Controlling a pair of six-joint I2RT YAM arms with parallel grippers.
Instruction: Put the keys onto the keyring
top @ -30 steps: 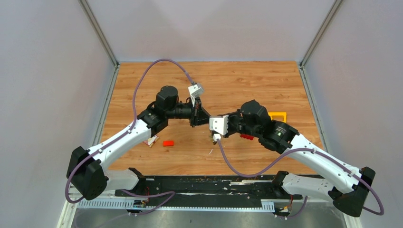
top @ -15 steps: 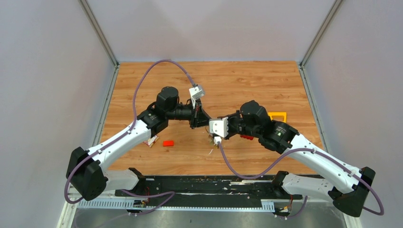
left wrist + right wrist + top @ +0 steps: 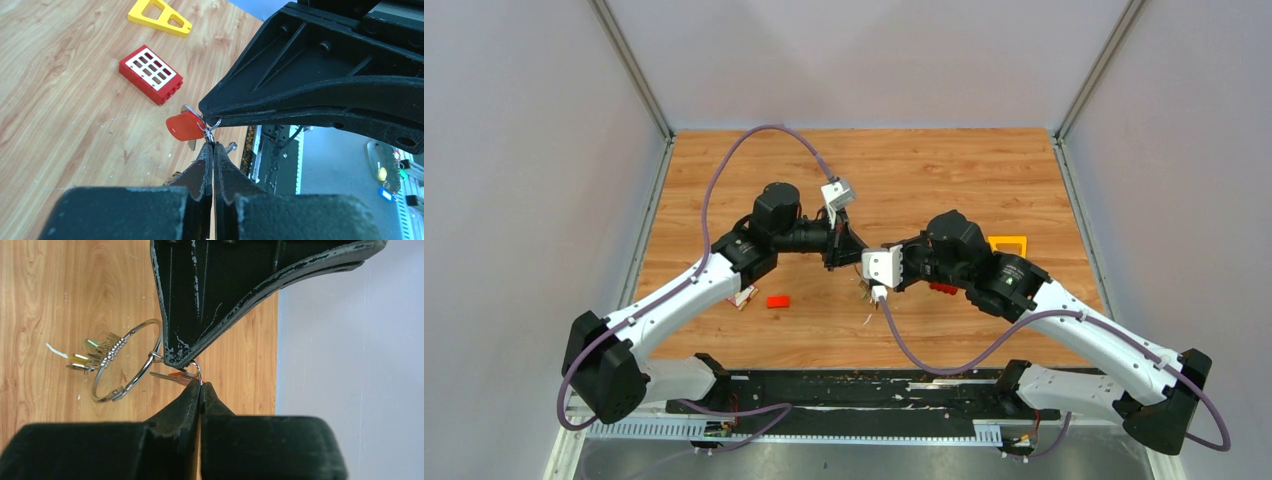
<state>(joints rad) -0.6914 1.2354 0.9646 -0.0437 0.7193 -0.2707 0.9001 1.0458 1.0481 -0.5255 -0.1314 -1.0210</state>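
Observation:
My left gripper (image 3: 856, 258) and right gripper (image 3: 870, 268) meet tip to tip above the table's middle. In the right wrist view the silver keyring (image 3: 127, 362) hangs from the left gripper's fingertips (image 3: 172, 357), with several keys (image 3: 95, 356) with green and yellow heads bunched on its left side. The right gripper (image 3: 201, 385) is shut on the small wire loop of a red-headed key (image 3: 175, 376). In the left wrist view the left gripper (image 3: 212, 145) is shut beside the red key head (image 3: 185, 126). The big ring is hidden there.
A red block with white squares (image 3: 150, 75) and a yellow plastic piece (image 3: 159, 17) lie on the wood, right of the grippers in the top view (image 3: 942, 289). A small red block (image 3: 778, 301) and a flat card (image 3: 744, 296) lie left of centre.
Both grippers stay shut and pressed together. The right wrist has stayed in place. Nothing was let go.

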